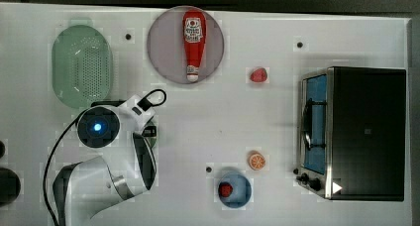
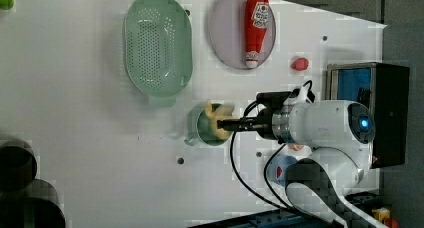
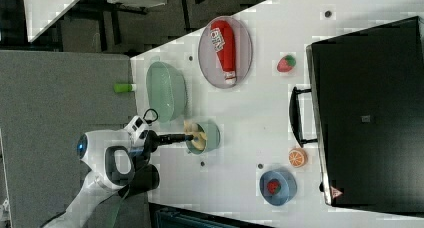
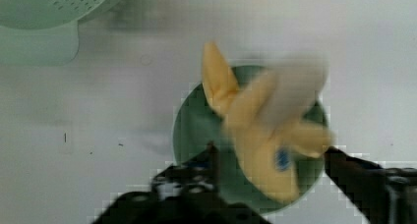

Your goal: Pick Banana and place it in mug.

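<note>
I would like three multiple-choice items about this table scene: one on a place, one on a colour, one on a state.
1. Where does the ketchup bottle lie?
A. on the plate
B. in the colander
C. in the blue bowl

2. What colour is the mug?
A. red
B. green
C. blue

3. How does the pincer stand?
A. shut on the strawberry
B. open, the banana between its fingers over the mug
C. shut on the mug's handle

Answers: 1 A, the top view shows it lying across the plate; 2 B, green rim around the banana; 3 B, the wrist view shows fingers apart.
</note>
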`<state>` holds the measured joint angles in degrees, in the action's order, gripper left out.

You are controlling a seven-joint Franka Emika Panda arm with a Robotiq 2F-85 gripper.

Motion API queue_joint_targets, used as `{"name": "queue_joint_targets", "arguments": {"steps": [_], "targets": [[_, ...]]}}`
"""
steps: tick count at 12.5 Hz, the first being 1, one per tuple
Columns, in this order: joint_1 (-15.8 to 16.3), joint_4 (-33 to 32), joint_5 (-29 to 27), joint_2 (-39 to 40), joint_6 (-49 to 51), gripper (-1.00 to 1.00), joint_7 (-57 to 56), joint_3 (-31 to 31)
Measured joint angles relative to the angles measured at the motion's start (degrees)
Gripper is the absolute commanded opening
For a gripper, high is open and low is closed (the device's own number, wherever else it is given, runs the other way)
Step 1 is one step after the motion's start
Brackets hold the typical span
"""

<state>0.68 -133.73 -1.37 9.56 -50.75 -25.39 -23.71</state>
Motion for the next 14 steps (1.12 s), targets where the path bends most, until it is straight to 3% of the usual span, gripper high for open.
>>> {"name": "queue_joint_targets", "arguments": {"steps": [7, 10, 14], "targets": [[1.11, 1.01, 1.01, -4.56, 3.3, 1.0, 0.13, 1.71], [1.87, 1.68, 0.96, -14.04, 10.66, 1.0, 0.13, 7.16], [1.15, 11.64, 1.17, -26.72, 27.75, 1.0, 0.64, 19.83]]}}
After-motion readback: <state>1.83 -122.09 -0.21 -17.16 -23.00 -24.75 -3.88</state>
